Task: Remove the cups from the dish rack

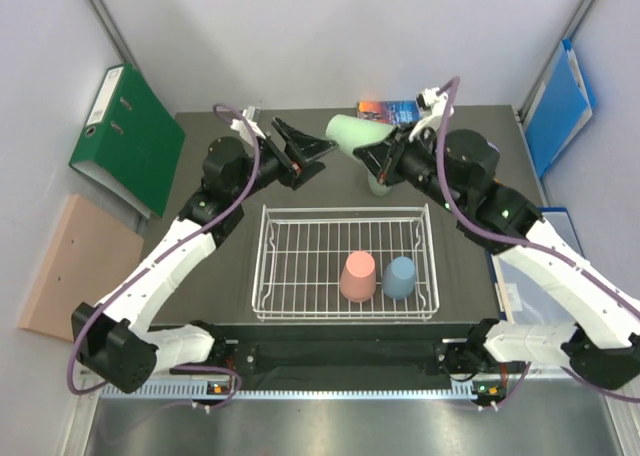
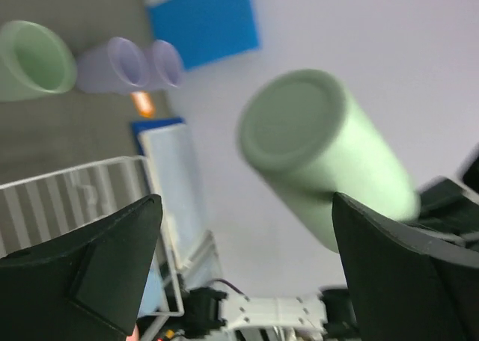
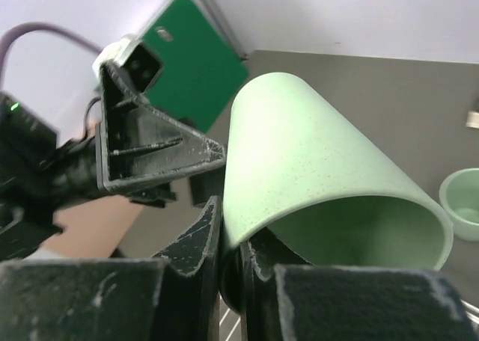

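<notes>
The white wire dish rack (image 1: 345, 266) stood in the middle of the dark table (image 1: 200, 166), with a salmon pink plastic cup (image 1: 358, 277) and a light blue plastic cup (image 1: 400, 277) upside down inside it, side by side. Behind the rack, the right gripper (image 1: 375, 157) held a light green plastic cup (image 1: 355, 134) on its side above the table. The left gripper (image 1: 305, 148) was open, just beside this cup.

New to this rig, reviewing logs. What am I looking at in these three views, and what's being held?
Two robot arms are bolted at the table's near edge. The overhead view looks down from behind them; the other two come from cameras on each wrist. The right pincer is shut on the rim of a light green cup, held on its side in the air. The left pincer is open and empty, facing that cup. The white wire dish rack still holds a salmon pink cup and a light blue cup, both upside down.
</notes>
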`<state>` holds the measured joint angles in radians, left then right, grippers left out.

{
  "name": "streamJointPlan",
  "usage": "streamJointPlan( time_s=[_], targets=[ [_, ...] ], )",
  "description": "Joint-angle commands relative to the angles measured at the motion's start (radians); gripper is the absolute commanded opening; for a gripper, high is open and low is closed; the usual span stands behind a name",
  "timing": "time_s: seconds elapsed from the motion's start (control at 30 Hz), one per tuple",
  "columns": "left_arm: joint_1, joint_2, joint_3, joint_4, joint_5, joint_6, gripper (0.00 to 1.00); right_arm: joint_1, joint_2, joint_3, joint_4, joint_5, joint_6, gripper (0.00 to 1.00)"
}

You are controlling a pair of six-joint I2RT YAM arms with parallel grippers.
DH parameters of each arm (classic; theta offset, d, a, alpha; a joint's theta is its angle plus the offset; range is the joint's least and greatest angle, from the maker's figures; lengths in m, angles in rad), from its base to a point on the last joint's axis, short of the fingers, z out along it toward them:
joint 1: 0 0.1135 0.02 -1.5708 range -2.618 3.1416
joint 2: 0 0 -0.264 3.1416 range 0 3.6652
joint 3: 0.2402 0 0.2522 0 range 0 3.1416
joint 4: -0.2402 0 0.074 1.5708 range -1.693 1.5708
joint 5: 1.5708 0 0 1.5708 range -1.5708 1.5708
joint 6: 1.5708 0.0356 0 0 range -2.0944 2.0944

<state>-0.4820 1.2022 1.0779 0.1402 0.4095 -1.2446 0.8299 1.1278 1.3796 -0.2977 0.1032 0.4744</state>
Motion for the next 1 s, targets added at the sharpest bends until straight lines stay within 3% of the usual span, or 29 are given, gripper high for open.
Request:
streamJointPlan(
  time_s=[0.0, 0.07, 0.17, 0.2, 0.27, 0.47, 0.97],
  targets=[
    [0.023, -0.038, 0.093, -0.44, -0.304, 0.149, 0.99, -0.014, 0.108, 0.252, -0.182, 0.164, -0.059, 0.0],
    [0.023, -0.042, 0.102, -0.543, -0.363, 0.137, 0.99, -0.02, 0.231, 0.358, -0.271, 0.173, -0.078, 0.0],
    [0.025, -0.05, 0.106, -0.64, -0.443, 0.132, 0.99, -0.026, 0.476, 0.663, -0.505, 0.213, -0.08, 0.0],
    [0.023, -0.055, 0.105, -0.654, -0.455, 0.132, 0.99, -0.031, 0.551, 0.878, -0.672, 0.225, -0.074, 0.0],
    [0.022, -0.07, 0.102, -0.698, -0.495, 0.137, 0.99, -0.038, 0.764, 1.095, -0.8, 0.256, -0.056, 0.0],
    [0.022, -0.072, 0.132, -0.791, -0.572, 0.192, 0.99, -0.127, 0.886, 1.064, -0.828, 0.142, 0.075, 0.0],
    [0.022, -0.032, 0.103, -0.838, -0.601, 0.226, 0.99, -0.13, 1.092, 1.055, -0.843, 0.161, 0.006, 0.0]
  ],
)
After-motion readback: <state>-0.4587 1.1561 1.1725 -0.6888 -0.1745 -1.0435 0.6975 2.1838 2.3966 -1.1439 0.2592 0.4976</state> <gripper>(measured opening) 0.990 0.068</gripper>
